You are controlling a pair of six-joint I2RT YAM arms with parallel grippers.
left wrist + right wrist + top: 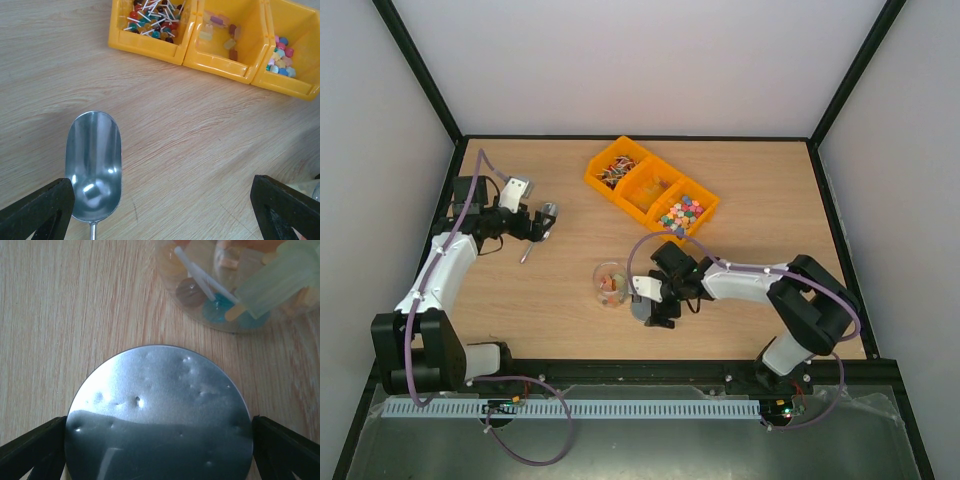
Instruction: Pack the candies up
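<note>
Yellow bins [150, 47] mid-table, candies [680, 212] sorted inside — a few more in clear cup [599, 283]. Left hand [160, 195] released, spread over metal scoop [95, 160]; right hand [160, 425] released, astride grey disc [160, 390] just beside cup.

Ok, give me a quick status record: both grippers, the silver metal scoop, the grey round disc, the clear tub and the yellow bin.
left gripper: open, holding nothing, above the wooden table
silver metal scoop: empty, lying on the table next to the left gripper's finger
right gripper: open, fingers either side of the disc
grey round metal disc: flat on the table, beside the tub
clear round tub: holds a few candies
yellow three-compartment bin: a different kind of candies in each compartment
</note>
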